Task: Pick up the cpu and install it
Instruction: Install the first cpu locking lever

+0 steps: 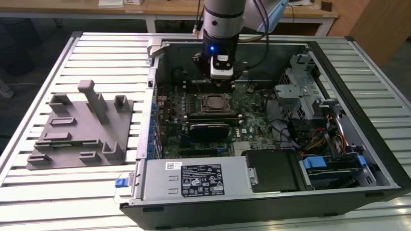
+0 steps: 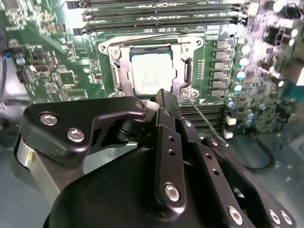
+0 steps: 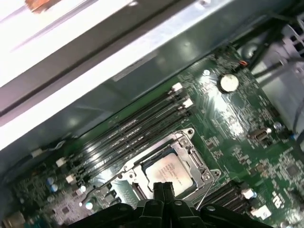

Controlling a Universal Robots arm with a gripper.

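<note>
Silver-topped, the small flat square cpu (image 2: 153, 72) lies seated in the metal-framed socket (image 2: 118, 71) on the green motherboard (image 1: 253, 122). Black pincer (image 3: 164, 191) hovers just above the chip's six-o'clock edge in the first wrist view, fingers together, holding nothing; a square, level withdrawal seems wise.

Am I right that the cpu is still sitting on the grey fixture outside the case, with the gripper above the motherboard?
Not quite. The cpu lies in the motherboard socket inside the case, as both wrist views show. The grey fixture in the exterior view carries no chip. The gripper is indeed above the motherboard, beside the socket.
</note>
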